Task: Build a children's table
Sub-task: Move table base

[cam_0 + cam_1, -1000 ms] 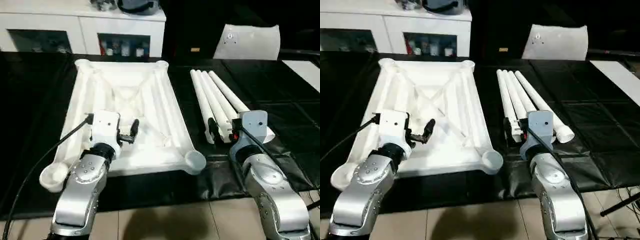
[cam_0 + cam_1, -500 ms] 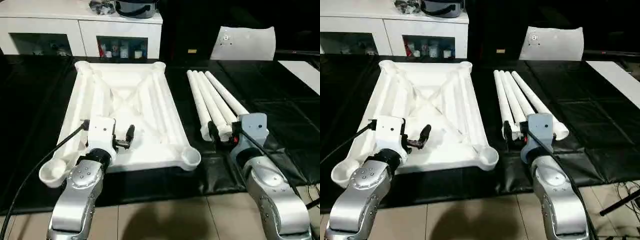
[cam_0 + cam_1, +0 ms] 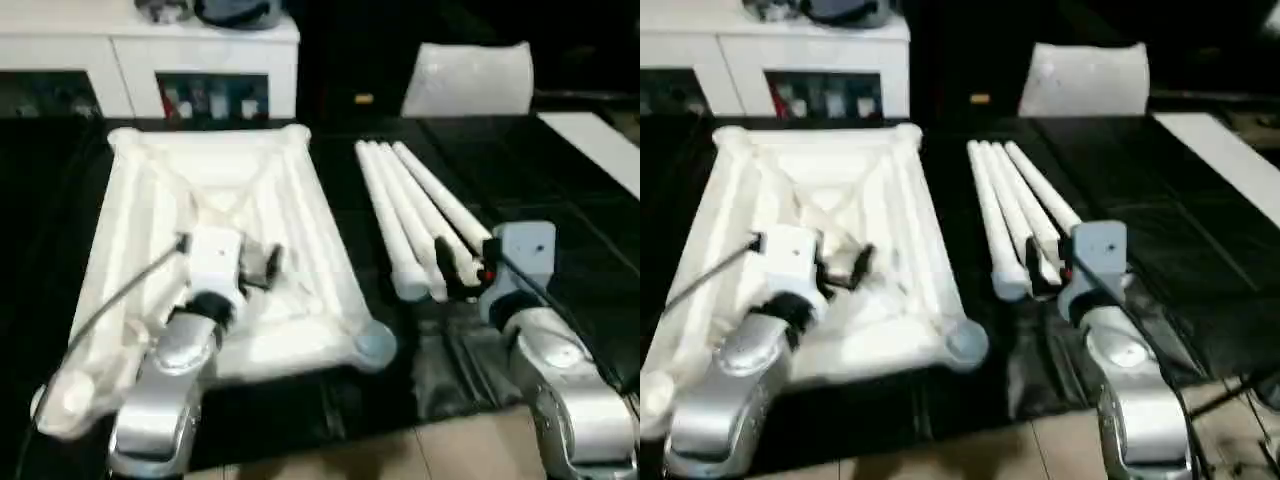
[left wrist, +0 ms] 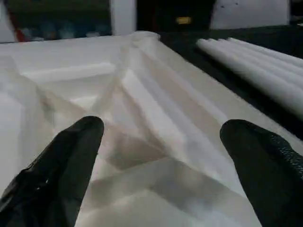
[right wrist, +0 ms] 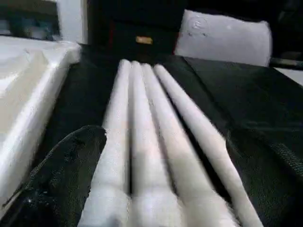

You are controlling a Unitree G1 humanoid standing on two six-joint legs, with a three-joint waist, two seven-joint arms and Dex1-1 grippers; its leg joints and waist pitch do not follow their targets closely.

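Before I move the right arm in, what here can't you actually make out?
- Near ends of the legs: head views, hidden behind the right gripper.
- Part of the table top's middle ribs: head views, covered by the left gripper.
- Cabinet contents: too blurred.

I am working in what looks like a furnished indoor room, home or showroom I cannot tell: a white cabinet (image 3: 150, 60) with glass doors stands behind, a black sheet covers the work table, and beige tiles (image 3: 400, 455) lie nearest me.
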